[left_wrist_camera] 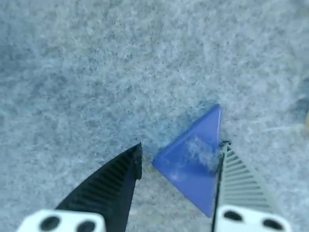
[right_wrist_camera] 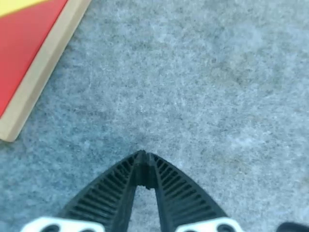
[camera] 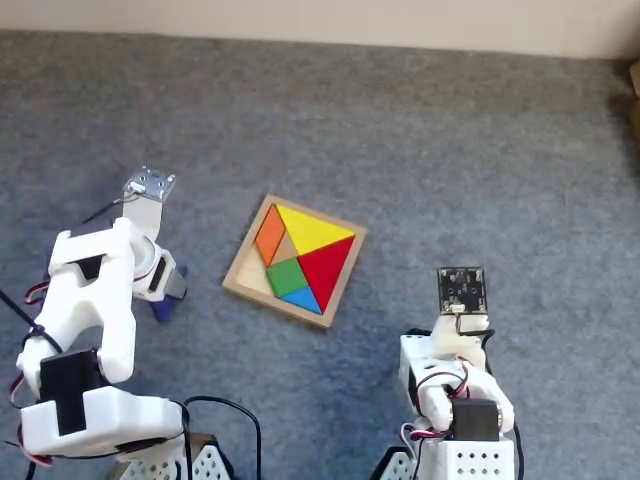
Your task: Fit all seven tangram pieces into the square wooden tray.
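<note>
The square wooden tray (camera: 252, 282) sits turned like a diamond near the middle of the grey carpet (camera: 400, 130), between the 2 arms. Inside it lie 5 coloured pieces packed edge to edge: an orange piece (camera: 270, 235) along the upper left side, a yellow triangle (camera: 312, 230) toward the far corner, a red triangle (camera: 328, 268) on the right, a green square (camera: 287, 275) in the middle and a light blue triangle (camera: 303, 298) toward the near corner. A tan patch lies between the orange piece and the green square, and I cannot tell whether it is a piece or bare wood. The strip along the tray's lower left side shows plain wood. The blue triangle (camera: 162, 307) lies flat on the carpet, outside the tray and well apart from it on the left, under the tip of the left arm. The left claw (left_wrist_camera: 182, 145) is spread and hangs low over the carpet with the blue triangle between its fingers: the pale finger (left_wrist_camera: 236, 179) touches one edge of the triangle, while the black finger (left_wrist_camera: 116, 179) stands just beside the opposite corner with a sliver of carpet between them. The right claw (right_wrist_camera: 145, 155) is pressed together, its tips meeting over bare carpet, near a corner of the tray where the red triangle fills the inside up to the wooden rim
</note>
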